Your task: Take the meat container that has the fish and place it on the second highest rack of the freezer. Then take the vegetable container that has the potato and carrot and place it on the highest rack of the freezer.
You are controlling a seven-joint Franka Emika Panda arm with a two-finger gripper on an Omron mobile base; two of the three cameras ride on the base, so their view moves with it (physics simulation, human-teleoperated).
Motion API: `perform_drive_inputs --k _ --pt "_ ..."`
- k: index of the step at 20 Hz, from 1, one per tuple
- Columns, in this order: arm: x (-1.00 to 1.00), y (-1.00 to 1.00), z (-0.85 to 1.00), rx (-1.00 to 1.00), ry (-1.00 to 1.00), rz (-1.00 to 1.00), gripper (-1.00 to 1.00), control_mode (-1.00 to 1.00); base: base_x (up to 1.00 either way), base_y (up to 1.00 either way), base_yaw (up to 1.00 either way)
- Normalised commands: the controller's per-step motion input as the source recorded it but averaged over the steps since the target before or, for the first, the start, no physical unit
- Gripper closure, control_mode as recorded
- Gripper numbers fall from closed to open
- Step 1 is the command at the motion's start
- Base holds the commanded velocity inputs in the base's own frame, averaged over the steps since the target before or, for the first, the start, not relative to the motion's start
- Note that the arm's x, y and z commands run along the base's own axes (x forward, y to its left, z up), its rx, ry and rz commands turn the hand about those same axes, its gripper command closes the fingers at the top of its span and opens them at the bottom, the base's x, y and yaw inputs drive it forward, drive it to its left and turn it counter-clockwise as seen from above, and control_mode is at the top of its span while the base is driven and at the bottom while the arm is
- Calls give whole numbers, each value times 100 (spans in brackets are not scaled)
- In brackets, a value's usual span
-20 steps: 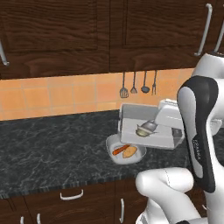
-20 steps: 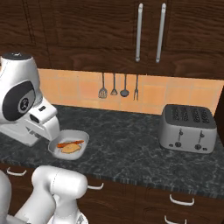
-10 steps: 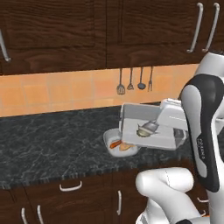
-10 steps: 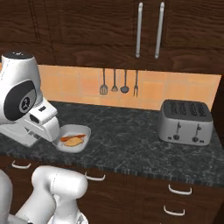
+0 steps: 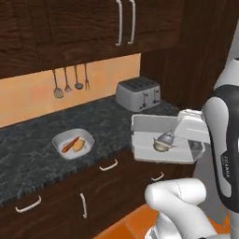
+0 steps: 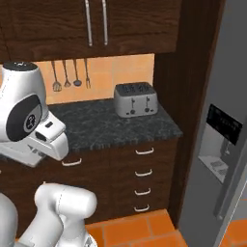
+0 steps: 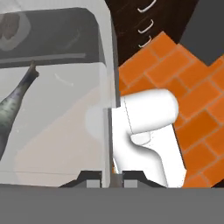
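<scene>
- Fish [image 5: 161, 143]: silvery-grey with tan, lying in a pale grey translucent meat container [image 5: 144, 151].
- Carrot [image 5: 70, 144]: orange-red. Potato [image 5: 78, 146]: tan. Both sit in a light grey vegetable container [image 5: 60, 138].
- Counter [image 5: 37, 154]: black, with grey mottled speckle.
- Wall behind the counter [image 5: 28, 100]: orange tile.
- Cabinets [image 6: 135, 24]: dark brown wood grain, with silver-grey handles.
- Toaster [image 6: 135, 99]: metallic grey, with dark slots.
- Freezer [image 6: 226, 159]: light grey, with a dark dispenser panel.
- Floor [image 7: 192, 74]: orange brick pattern with lighter joints.
</scene>
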Motion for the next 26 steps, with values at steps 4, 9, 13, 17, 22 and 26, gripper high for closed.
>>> perform_drive_inputs --k 4,9,13,17,22,26 --pt "0 0 0 0 0 0 100 100 -22 0 -93" --pt "0 0 0 0 0 0 100 100 -5 -27 -87" --pt "0 0 0 0 0 0 100 100 0 -45 -84" --pt "0 0 0 0 0 0 100 100 4 -70 -69" --pt "0 0 0 0 0 0 100 100 44 -63 -49" --pt "0 0 0 0 0 0 100 100 81 -46 -30"
